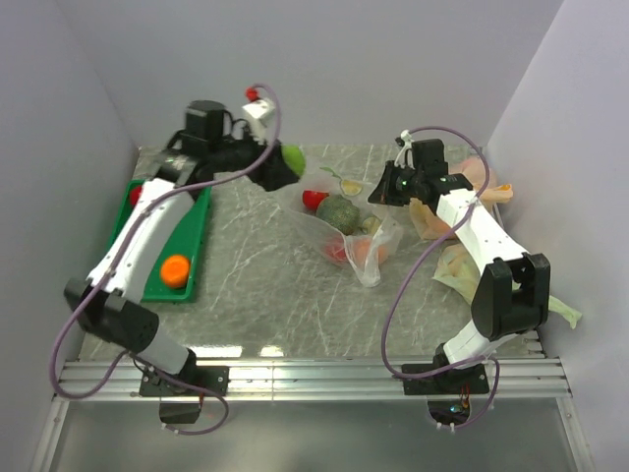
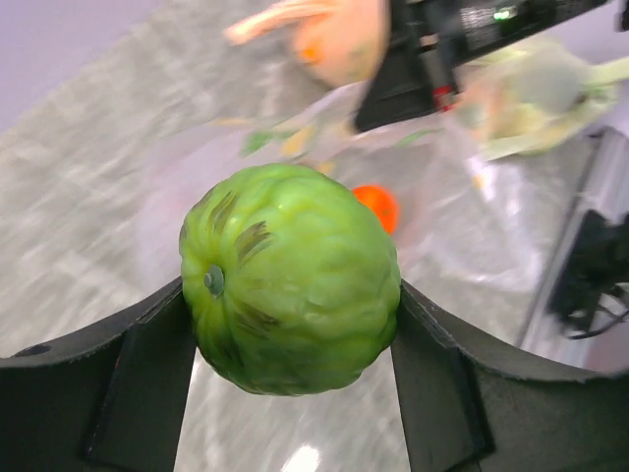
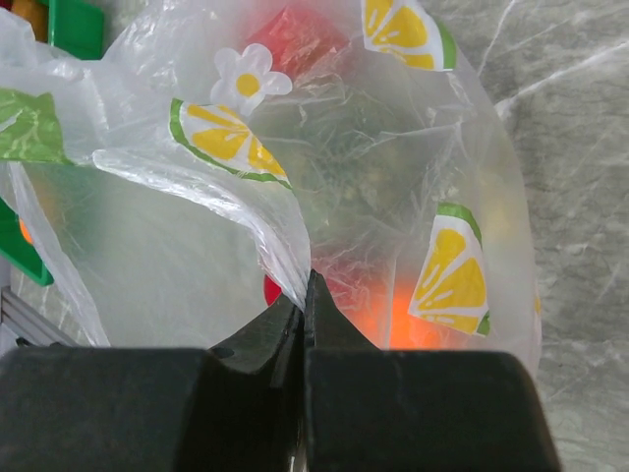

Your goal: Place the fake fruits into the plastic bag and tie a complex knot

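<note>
Nearest to the arm bases, an orange ball lies on the green tray at the left side of the bench. Further in, the plastic bag lies at the middle of the bench. A dull green round piece and some reddish-orange balls show through its thin film. The right claw is pressed together on a fold of the bag's edge. Farthest, the left claw pinches a light green fruit between its two fingers, near the far left side of the bag.
</note>
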Robot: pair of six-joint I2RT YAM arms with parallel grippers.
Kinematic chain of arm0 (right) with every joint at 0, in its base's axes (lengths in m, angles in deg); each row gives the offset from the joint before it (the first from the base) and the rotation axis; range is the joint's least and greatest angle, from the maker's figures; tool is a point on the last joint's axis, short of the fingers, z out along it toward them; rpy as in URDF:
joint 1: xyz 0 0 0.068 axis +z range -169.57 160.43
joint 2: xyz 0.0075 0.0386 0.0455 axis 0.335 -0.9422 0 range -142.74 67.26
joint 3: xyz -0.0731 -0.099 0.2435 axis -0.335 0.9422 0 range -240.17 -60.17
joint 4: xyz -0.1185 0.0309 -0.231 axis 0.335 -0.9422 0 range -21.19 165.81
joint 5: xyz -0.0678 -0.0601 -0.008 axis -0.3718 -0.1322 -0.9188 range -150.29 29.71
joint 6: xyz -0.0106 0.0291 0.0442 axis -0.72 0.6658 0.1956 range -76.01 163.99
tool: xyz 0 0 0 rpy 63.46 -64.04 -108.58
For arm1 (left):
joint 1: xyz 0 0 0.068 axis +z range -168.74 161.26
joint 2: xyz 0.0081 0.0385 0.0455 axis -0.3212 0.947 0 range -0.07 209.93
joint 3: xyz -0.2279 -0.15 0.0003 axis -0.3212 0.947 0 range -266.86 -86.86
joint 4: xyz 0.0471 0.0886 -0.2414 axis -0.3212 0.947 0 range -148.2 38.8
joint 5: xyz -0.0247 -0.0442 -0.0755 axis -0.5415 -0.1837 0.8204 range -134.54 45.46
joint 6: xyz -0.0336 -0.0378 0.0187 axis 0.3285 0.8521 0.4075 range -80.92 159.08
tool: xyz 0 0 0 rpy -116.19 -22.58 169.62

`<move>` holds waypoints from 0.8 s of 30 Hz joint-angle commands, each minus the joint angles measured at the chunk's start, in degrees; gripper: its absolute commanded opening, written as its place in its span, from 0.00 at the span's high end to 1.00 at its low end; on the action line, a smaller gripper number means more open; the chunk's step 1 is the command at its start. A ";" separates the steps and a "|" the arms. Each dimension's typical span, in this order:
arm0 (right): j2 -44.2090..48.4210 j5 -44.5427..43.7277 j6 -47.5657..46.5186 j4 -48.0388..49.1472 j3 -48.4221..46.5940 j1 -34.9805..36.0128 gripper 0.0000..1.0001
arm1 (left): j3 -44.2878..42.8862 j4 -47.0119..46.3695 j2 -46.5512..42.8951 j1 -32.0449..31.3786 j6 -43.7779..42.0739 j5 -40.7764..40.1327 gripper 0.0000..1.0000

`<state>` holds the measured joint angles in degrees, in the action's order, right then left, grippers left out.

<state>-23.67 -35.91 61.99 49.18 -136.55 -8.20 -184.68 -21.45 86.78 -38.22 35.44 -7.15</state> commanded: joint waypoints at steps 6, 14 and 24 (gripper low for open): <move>3.57 -1.18 0.89 1.23 0.44 -1.27 1.00 | -3.95 -9.24 13.07 -12.41 7.24 -1.97 0.27; 4.19 -0.65 0.81 1.41 0.88 -1.27 1.00 | -10.90 -4.24 14.86 -16.03 4.88 -8.11 0.01; 4.45 -0.48 -0.86 1.06 1.93 -1.27 1.00 | 6.06 9.10 -10.55 15.93 -2.32 -1.80 0.01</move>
<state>-21.71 -36.65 62.38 49.22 -135.52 -9.07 -181.27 -20.75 84.03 -31.75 39.31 -11.15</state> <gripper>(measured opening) 0.005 0.993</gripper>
